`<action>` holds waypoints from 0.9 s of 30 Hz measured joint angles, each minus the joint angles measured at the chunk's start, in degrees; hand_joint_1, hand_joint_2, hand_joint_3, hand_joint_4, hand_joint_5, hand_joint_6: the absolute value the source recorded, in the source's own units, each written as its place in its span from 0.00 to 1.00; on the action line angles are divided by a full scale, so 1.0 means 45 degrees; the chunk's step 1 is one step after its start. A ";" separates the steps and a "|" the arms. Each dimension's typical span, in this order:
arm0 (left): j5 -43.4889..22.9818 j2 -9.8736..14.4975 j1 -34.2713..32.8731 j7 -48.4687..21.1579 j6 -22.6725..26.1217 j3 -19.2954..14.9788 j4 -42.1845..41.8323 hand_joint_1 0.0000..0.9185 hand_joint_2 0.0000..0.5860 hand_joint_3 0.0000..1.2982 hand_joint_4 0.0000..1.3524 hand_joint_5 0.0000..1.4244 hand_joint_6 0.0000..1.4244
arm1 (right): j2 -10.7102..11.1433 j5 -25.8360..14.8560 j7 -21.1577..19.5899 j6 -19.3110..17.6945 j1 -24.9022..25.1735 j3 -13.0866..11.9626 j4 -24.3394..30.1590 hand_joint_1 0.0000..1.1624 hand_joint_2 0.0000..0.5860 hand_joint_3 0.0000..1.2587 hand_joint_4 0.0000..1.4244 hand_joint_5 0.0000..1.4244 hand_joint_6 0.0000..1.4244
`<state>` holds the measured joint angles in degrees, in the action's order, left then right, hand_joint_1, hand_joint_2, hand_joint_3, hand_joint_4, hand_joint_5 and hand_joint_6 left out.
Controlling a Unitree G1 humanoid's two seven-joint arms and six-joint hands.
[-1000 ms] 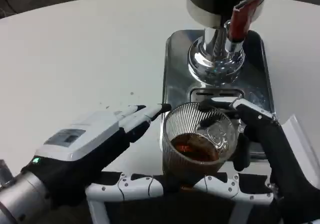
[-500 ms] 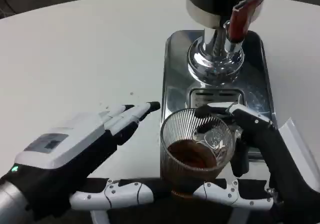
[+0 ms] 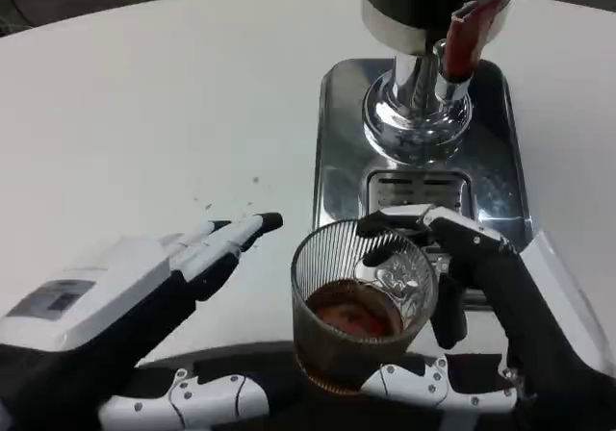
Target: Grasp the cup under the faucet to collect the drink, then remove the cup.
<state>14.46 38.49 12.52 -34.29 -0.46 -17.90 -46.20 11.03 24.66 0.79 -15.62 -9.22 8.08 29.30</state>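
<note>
Since the drink is already in the glass: the step in hand looks like removal.
Cup: the ribbed glass cup [image 3: 361,306], lower centre, holds brown liquid and is held up just off the near edge of the steel drip tray [image 3: 337,142], clear of the faucet [image 3: 460,51] at upper right.
Right hand: the right hand [image 3: 481,306] wraps the cup, fingers curled round its far rim and base.
Left hand: the left hand [image 3: 135,296], lower left, holds nothing, fingers straight and together, near the cup but apart.
Next move: probably carry it level, then set it down on the table [image 3: 144,94].
</note>
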 measured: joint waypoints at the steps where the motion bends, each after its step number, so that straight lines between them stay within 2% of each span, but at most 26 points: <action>1: -0.0052 0.0000 0.0053 -0.0001 -0.0002 -0.0056 -0.0011 0.00 0.15 0.00 0.00 0.00 0.00 | 0.0004 -0.0001 0.0012 0.0000 -0.0001 0.0008 0.0004 0.78 0.25 0.70 0.70 0.87 0.88; 5: -0.0083 0.0000 0.0309 -0.0001 -0.0119 -0.0382 -0.0156 0.00 0.15 0.00 0.00 0.00 0.00 | 0.0030 -0.0021 0.0076 0.0000 -0.0001 0.0021 0.0085 0.78 0.25 0.70 0.70 0.87 0.88; 13: -0.0114 0.0004 0.0621 -0.0001 -0.0586 -0.0492 -0.0221 0.00 0.15 0.00 0.00 0.00 0.00 | 0.0082 -0.0083 0.0237 0.0000 -0.0007 0.0023 0.0092 0.78 0.25 0.70 0.70 0.87 0.88; 27: -0.0118 0.0172 0.0730 -0.0003 -0.0651 -0.0658 -0.0163 0.00 0.15 0.00 0.00 0.00 0.00 | 0.0083 -0.0083 0.0281 0.0000 0.0001 0.0083 0.0092 0.78 0.26 0.71 0.71 0.88 0.89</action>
<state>13.93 39.27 15.81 -34.30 -3.39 -20.86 -46.93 11.40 24.28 2.06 -15.62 -9.21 8.45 29.71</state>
